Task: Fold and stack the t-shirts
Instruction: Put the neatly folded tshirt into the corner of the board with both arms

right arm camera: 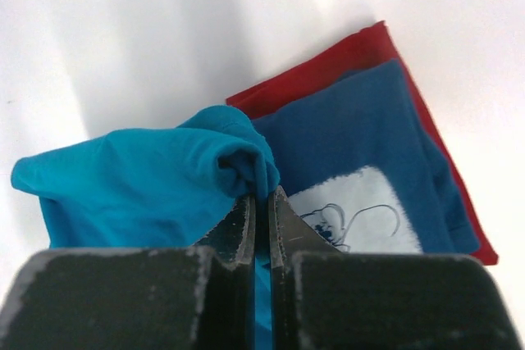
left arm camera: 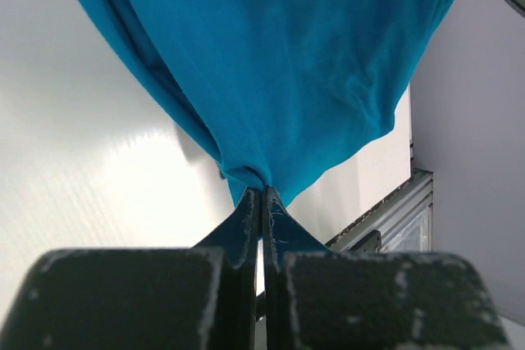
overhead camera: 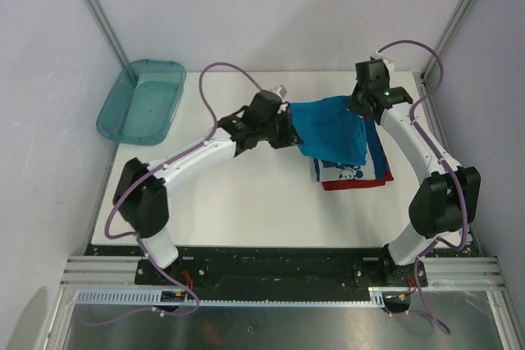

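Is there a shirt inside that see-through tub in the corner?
No, the tub shows only its bare bottom, while the teal shirt and the folded printed shirt are both well to its right.

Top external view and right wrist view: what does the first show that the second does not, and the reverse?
Only the top external view shows the translucent teal plastic bin at the far left corner of the white table, and the left pincer shut on the plain teal-blue cloth t-shirt. Only the right wrist view shows clearly the line drawing on the white print patch. Both show the right pincer shut on the teal-blue t-shirt, which hangs over part of the folded dark blue t-shirt with red edge.
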`<state>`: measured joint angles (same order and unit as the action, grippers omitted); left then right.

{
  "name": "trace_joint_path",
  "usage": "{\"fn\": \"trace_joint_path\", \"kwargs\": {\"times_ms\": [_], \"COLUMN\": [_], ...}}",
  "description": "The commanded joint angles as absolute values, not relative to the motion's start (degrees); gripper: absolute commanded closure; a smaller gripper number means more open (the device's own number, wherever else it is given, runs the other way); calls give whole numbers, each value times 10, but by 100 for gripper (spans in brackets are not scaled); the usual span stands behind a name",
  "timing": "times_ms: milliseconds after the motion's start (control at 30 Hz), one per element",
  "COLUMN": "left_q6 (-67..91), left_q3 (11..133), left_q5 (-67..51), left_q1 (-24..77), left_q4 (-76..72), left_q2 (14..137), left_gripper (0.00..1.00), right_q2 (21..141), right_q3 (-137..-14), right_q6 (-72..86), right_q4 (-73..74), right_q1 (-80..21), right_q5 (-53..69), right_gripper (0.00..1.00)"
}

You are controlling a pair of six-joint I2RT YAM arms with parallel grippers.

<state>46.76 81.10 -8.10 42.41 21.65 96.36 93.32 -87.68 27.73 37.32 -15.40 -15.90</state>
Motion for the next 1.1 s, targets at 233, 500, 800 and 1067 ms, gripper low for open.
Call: {"fn": "trace_joint_path", "kwargs": {"times_ms": [233,500,800,1067], "left_q6": [490,495,497,502], "left_q3": [931,948,947,934], "left_q5": [-88,-93,-97,-105], "left_q1": [480,490,495,506], "left_q4": [194,193,193,191], "left_q2": [1075,1112,1127,1145], "left_gripper": [100,100,100,100], "right_q2": [905,919,935,961], "right_q3": [-860,-849,-846,-846], "right_q6": [251,250,248,237], "right_q4": [368,357,343,331], "right_q1": [-86,-62,-42,-34], "right_q5": [-155,-151,-133,-132], "right_gripper": [100,100,100,99]}}
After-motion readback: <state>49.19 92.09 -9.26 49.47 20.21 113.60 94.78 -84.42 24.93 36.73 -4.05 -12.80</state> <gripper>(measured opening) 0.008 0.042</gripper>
